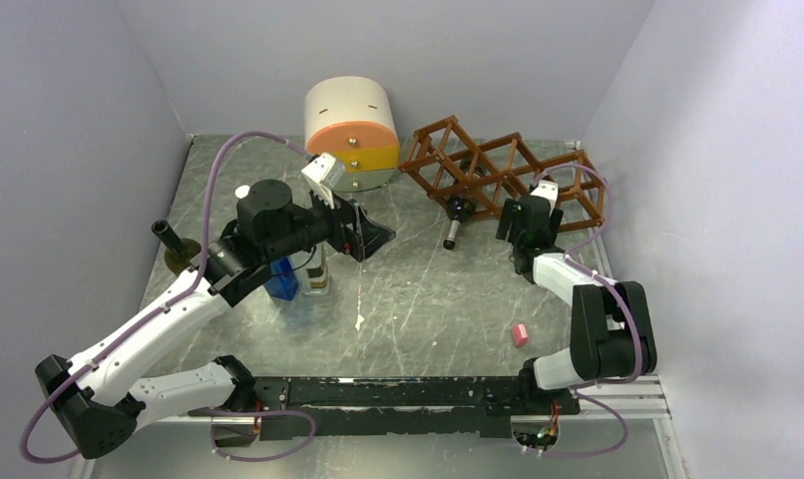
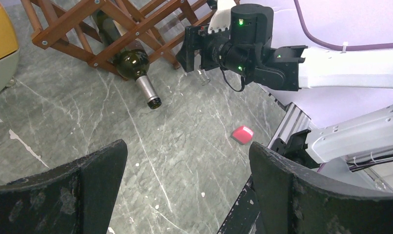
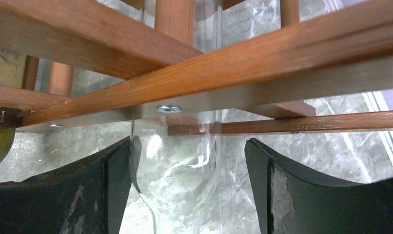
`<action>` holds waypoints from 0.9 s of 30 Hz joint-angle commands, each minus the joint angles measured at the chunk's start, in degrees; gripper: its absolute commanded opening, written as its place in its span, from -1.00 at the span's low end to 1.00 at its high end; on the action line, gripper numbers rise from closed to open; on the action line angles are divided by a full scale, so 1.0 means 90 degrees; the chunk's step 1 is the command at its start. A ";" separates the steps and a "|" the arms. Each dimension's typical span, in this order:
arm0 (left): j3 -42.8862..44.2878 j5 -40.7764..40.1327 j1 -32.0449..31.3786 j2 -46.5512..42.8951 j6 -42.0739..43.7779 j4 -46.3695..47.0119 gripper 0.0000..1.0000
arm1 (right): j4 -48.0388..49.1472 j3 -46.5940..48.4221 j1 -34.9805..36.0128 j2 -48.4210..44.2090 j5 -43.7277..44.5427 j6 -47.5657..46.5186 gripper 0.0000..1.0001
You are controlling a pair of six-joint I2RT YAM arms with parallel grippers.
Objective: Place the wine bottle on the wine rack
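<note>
Item: clear bottle (image 3: 177, 165), lying inside a wine rack (image 3: 263, 63) cell, beside the dark bottle (image 2: 131, 61).
Right gripper (image 3: 187, 146): spread around it (one finger apparently touching).
Left gripper (image 2: 187, 146): spread, empty.
Advice: withdraw straight back, clear of the bars.

Top view: fixed, high behind the arm bases, facing down and forward. It covers the whole bench (image 1: 428, 299), with the rack (image 1: 498, 170) at the far side.

Left wrist view: high over the bench, facing across toward the rack and the right arm (image 2: 341, 66). The left claw (image 2: 185, 151) frames the lower edge.

Right wrist view: very close to the rack, whose bars fill the upper half. The right claw (image 3: 188, 146) sits at the bottom.

Top and left wrist views share the rack, bottle (image 1: 456, 215) and pink block (image 1: 520, 334).
</note>
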 commanded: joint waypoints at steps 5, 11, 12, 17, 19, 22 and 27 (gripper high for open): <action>0.0023 0.0140 0.0028 0.0041 0.0047 -0.0027 0.97 | 0.0135 -0.0130 -0.0074 -0.0648 -0.0052 0.0249 0.78; 0.0022 0.0074 0.0031 0.0004 0.0047 -0.0046 0.97 | -0.0697 0.0047 -0.0083 -0.1331 -0.0043 0.0682 0.77; 0.0021 0.0055 0.0034 -0.0001 0.0047 -0.0041 0.97 | -0.0842 0.0089 -0.0084 -0.1444 -0.0065 0.0761 0.76; 0.0045 -0.0059 0.0029 -0.0031 0.0071 -0.0070 0.97 | -0.1740 0.0596 -0.0081 -0.1917 -0.0268 0.0976 0.71; 0.0082 -0.0083 0.0029 -0.0030 0.0193 -0.0096 0.97 | -0.2469 0.1166 -0.0088 -0.1952 -0.0662 0.1038 0.71; 0.0381 -0.0390 0.0032 0.0059 0.0433 -0.0484 0.97 | -0.3521 0.2133 -0.0083 -0.1933 -0.1219 0.1096 0.69; 0.0772 -0.1038 0.0030 0.0207 0.0696 -0.0870 0.97 | -0.4058 0.2721 -0.0082 -0.2242 -0.1996 0.1258 0.64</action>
